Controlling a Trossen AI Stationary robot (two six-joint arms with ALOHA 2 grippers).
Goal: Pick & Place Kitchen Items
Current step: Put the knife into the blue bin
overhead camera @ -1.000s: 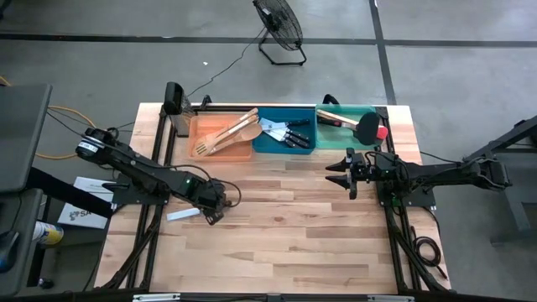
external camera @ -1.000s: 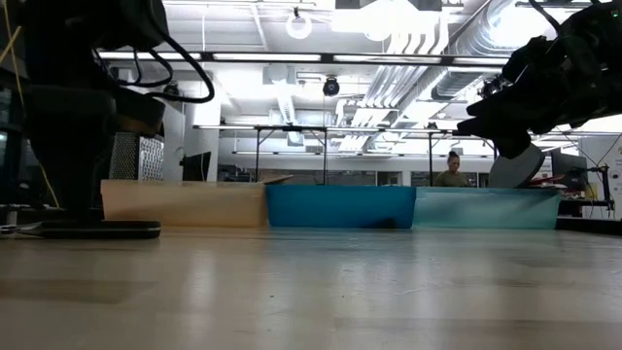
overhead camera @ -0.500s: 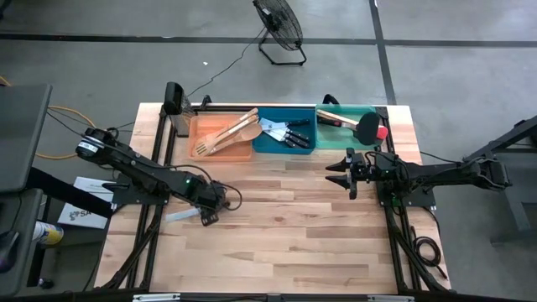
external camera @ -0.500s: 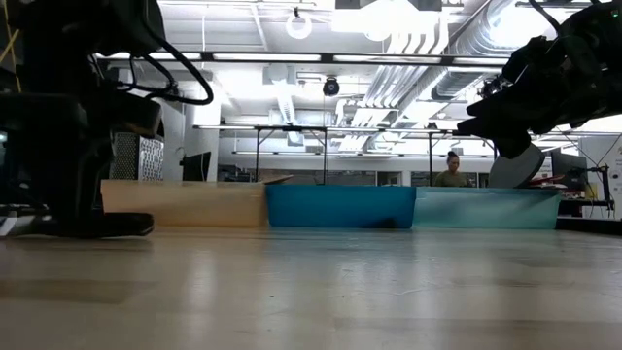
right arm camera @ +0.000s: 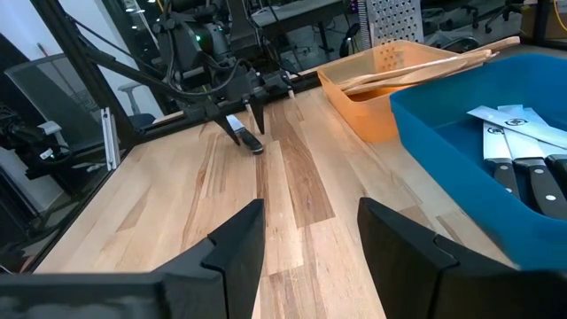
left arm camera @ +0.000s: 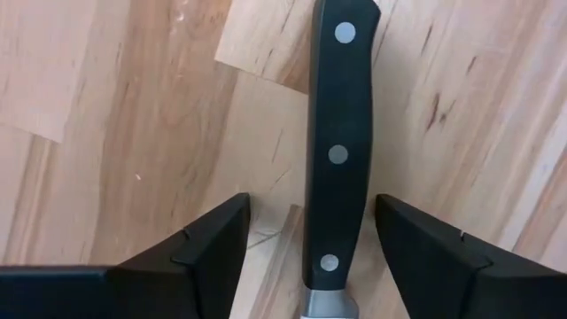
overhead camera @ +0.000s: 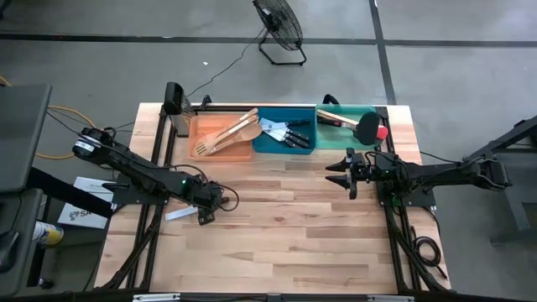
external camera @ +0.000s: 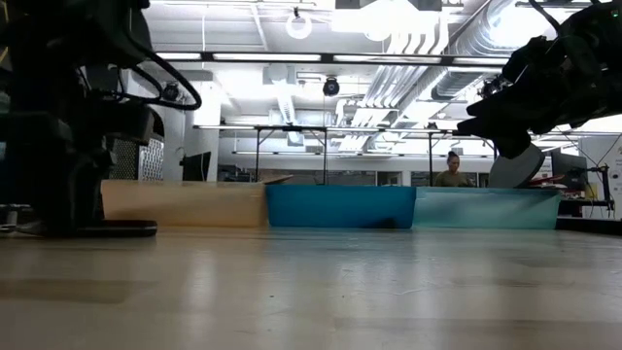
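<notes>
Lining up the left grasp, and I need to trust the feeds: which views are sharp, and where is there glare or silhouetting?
Left wrist view: knife handle sharp, evenly lit. Low view: both arms backlit silhouettes, ceiling lights glare, near tabletop blurred. High view: even light.

One black-handled knife (left arm camera: 339,151) with three steel rivets lies flat on the surface, left of centre in the high view (pale blade pointing left). Pale wooden spoons (overhead camera: 228,132) lie angled at upper centre-left, some poking out up-right. Black-handled steel knives (overhead camera: 284,132) sit jumbled at upper centre. A black-headed turner (overhead camera: 366,127) and a red-headed one (overhead camera: 382,132) lie upper right.
</notes>
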